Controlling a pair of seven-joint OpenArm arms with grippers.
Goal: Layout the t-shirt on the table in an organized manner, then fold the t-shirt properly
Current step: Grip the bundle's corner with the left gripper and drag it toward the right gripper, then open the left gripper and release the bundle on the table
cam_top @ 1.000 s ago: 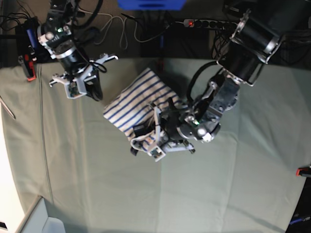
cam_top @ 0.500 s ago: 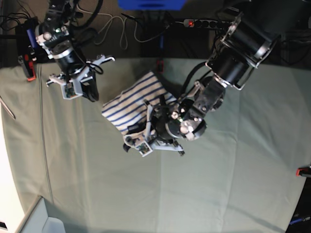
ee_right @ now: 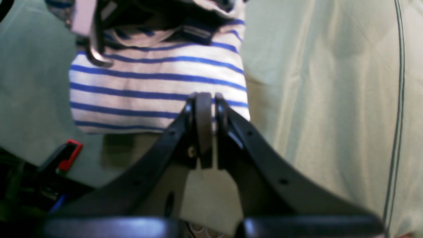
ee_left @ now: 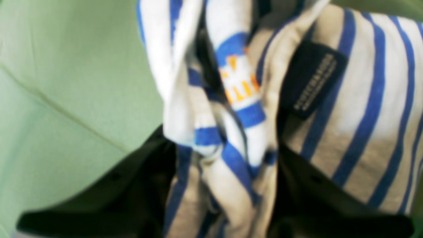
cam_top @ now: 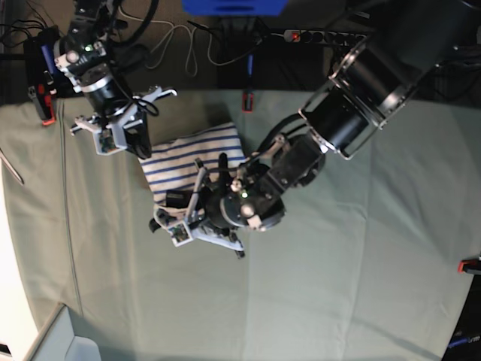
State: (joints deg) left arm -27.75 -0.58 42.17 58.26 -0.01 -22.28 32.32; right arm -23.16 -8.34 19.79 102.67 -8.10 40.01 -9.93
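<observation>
Striped white-and-blue cotton, the t-shirt (cam_top: pixel 192 158), lying bunched in a rough folded block on the pale grey-green table (cam_top: pixel 361 286), toward the far edge and a little left of centre in the base view. Pinched at its near end by the left gripper (ee_left: pixel 228 158): a twisted wad of cloth caught between the two dark fingers (ee_left: pixel 138 185), with a dark neck label (ee_left: pixel 310 79) and a bit of orange print showing just beyond the grip. Rest of the shirt spread flat behind that grip, stripes running across. Just beside the shirt's far-left corner, the right gripper (ee_right: pixel 206 109), fingertips pressed together with nothing between them, hanging well above the table, clear of the cloth. Red clamp (ee_right: pixel 67 153) at the table edge near the far-right corner of the shirt. Faint crease lines in the table cloth on both sides of the shirt.
</observation>
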